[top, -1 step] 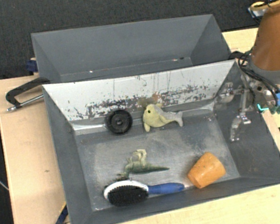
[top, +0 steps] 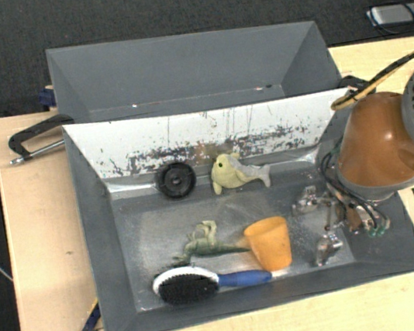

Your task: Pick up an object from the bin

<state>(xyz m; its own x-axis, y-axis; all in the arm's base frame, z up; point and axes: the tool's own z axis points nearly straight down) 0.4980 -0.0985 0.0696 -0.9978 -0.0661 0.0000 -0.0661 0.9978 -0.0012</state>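
Two-finger metal claw (top: 319,224): fingers spread apart, nothing between them | at the right side of the grey metal bin (top: 155,232) | orange plastic cup (top: 270,243) just beside, untouched

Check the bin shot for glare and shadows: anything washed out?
Camera view: strong glare on the far wall of the bin, its upper band nearly white; same view, soft sheen on the floor by the end effector; the brush and orange cup read plainly, casting only faint shadows.
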